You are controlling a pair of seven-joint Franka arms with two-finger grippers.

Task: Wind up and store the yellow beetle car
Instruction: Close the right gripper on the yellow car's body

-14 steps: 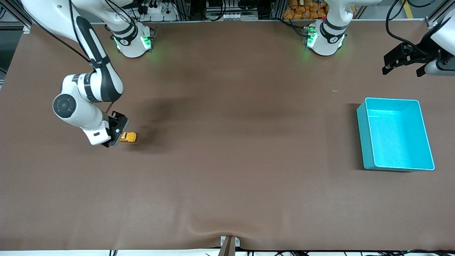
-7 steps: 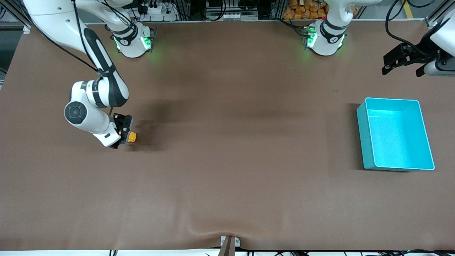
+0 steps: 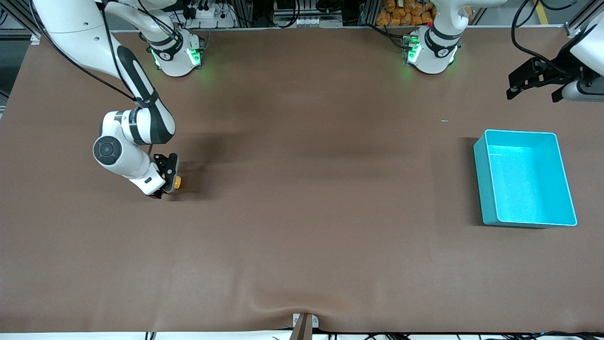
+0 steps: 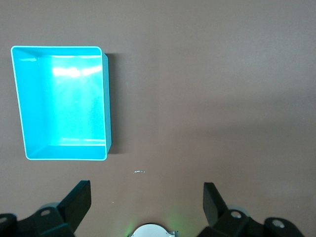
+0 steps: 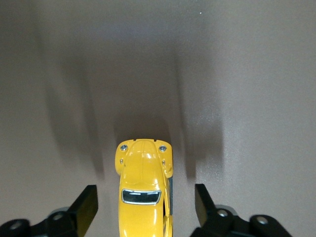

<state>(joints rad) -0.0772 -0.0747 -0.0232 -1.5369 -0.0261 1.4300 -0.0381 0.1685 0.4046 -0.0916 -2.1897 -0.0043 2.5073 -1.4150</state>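
The yellow beetle car (image 3: 177, 182) stands on the brown table toward the right arm's end. My right gripper (image 3: 168, 181) is down at the table around it and hides most of it in the front view. In the right wrist view the car (image 5: 143, 197) lies lengthwise between the two black fingers (image 5: 89, 205), with a gap on each side. The right gripper (image 5: 145, 196) is open and touches nothing. My left gripper (image 3: 535, 89) waits open and empty in the air, over the table edge at the left arm's end. Its fingers (image 4: 79, 200) frame table and the white rounded part of an arm's base in the left wrist view.
A teal bin (image 3: 524, 132) stands empty toward the left arm's end of the table, also seen from above with its rim (image 4: 59, 48) in the left wrist view. A small pale scrap (image 3: 445, 120) lies on the table, farther from the front camera than the bin.
The right arm has slid its gripper over the car, which is now between its fingers, and the fingers have narrowed somewhat. The left arm has not moved.
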